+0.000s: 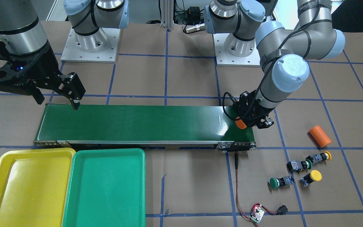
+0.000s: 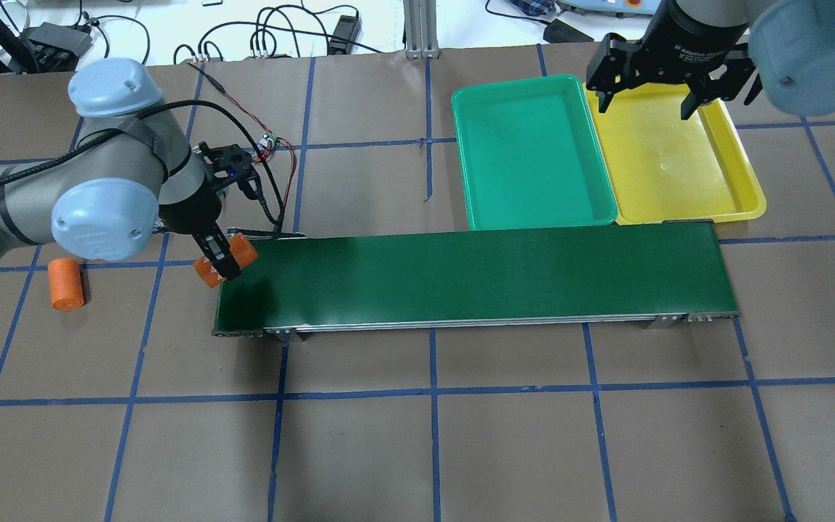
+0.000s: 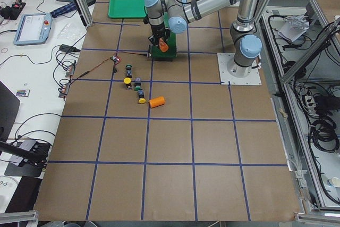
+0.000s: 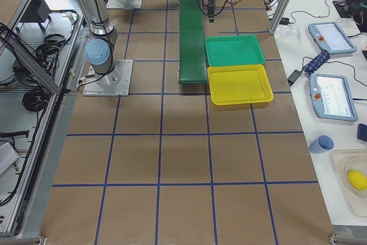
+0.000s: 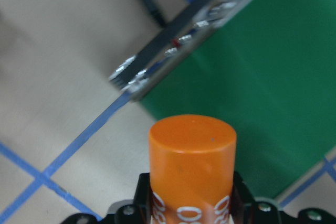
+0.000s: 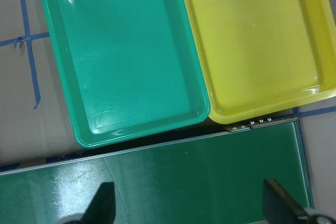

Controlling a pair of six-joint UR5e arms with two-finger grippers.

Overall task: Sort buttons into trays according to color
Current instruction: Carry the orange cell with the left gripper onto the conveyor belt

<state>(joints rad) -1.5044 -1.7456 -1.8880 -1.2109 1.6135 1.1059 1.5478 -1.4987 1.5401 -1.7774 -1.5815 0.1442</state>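
Several buttons lie loose on the brown table beside the conveyor's end: a green-capped one [image 1: 275, 183], a yellow one [image 1: 315, 175], another green one [image 1: 307, 164] and another yellow one [image 1: 326, 155]. The yellow tray [image 1: 27, 189] and the green tray [image 1: 106, 192] sit side by side, both empty. My left gripper [image 1: 247, 123] is shut on an orange cylinder [image 2: 233, 254], held at the belt's end, apart from the buttons. My right gripper [image 2: 646, 105] hangs open and empty over the belt's other end, by the trays.
The long dark-green conveyor belt [image 2: 475, 275] spans the table's middle. A second orange cylinder [image 1: 320, 136] lies on the table near the buttons. A small circuit board [image 1: 257, 214] with red and black wires sits past the buttons.
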